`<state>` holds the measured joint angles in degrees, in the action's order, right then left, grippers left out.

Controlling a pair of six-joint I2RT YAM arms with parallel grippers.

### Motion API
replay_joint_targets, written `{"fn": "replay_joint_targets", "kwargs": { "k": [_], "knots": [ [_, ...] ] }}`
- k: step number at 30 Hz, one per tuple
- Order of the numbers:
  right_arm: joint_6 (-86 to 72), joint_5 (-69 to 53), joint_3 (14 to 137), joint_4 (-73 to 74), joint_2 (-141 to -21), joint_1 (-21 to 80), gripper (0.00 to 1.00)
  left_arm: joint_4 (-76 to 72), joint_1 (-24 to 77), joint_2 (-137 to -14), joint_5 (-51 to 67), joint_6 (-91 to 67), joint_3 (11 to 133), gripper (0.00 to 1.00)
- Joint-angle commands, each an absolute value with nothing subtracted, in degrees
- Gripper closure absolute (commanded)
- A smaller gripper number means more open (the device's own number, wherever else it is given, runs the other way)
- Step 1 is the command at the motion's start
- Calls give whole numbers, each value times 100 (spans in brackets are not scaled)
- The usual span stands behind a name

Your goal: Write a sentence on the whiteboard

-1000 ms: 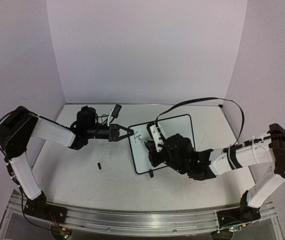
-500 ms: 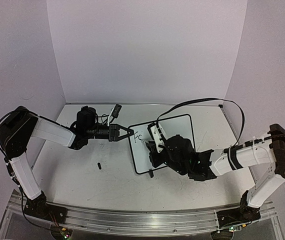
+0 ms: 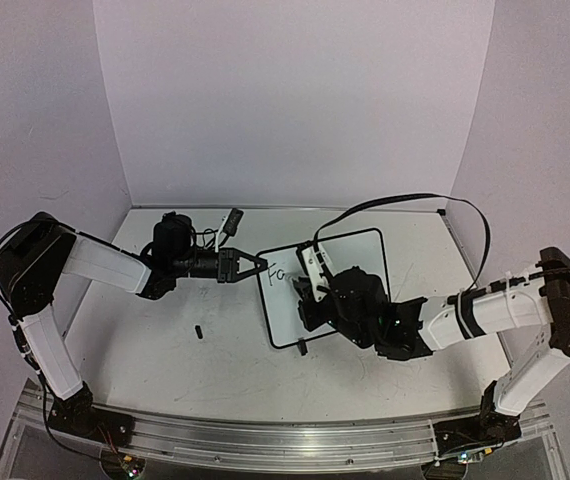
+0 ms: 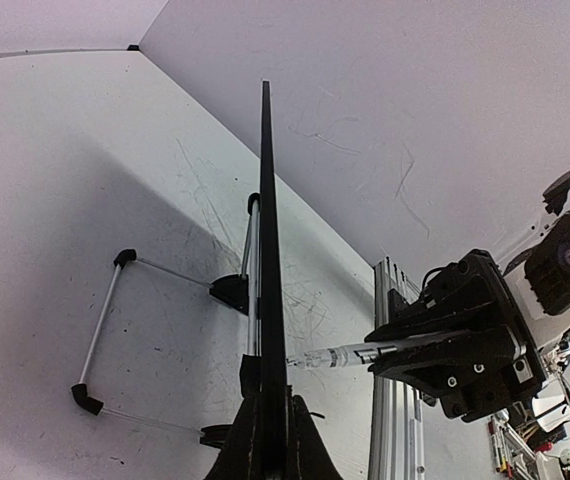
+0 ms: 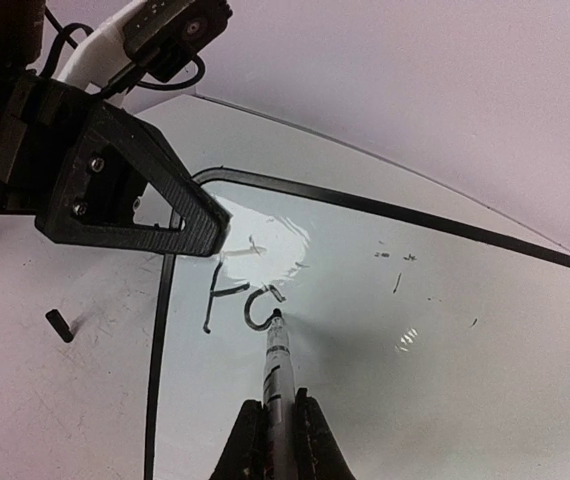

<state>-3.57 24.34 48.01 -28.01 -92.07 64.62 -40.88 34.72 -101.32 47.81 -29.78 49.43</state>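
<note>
The whiteboard point(image 3: 355, 252) stands tilted at the table's middle. My left gripper point(image 3: 256, 264) is shut on its left frame edge; in the left wrist view the board's edge point(image 4: 266, 200) runs straight up from that gripper point(image 4: 270, 432). My right gripper point(image 5: 277, 432) is shut on a black-tipped marker point(image 5: 276, 372), its tip touching the board point(image 5: 435, 300). The sentence point(image 5: 237, 298) there reads an "F" and a round open stroke ending at the tip. From above, my right gripper point(image 3: 306, 288) sits over the board's left part beside the writing point(image 3: 274, 272).
A small black cap point(image 3: 199, 331) lies on the grey table left of the board, seen too as the cap point(image 5: 58, 325). The board's wire stand point(image 4: 100, 340) props it from behind. An aluminium rail point(image 3: 265, 437) runs along the near edge. White walls close the back.
The marker tip has swept round, and the second letter has grown from a small hook into a rounder curve. The left gripper has held still on the board's edge.
</note>
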Motion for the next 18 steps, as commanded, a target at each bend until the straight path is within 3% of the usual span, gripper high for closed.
{"fn": "replay_joint_targets", "kwargs": {
  "k": [1, 18],
  "knots": [
    [-292, 2689, 5055, -2927, -9292, 6394, 100, -3879, 3615, -10078, 5083, -3128, 5064, 100],
    [-477, 2525, 4876, -2762, -9226, 6375, 100, -3878, 3613, -10046, 5074, -3115, 5062, 100]
  ]
}}
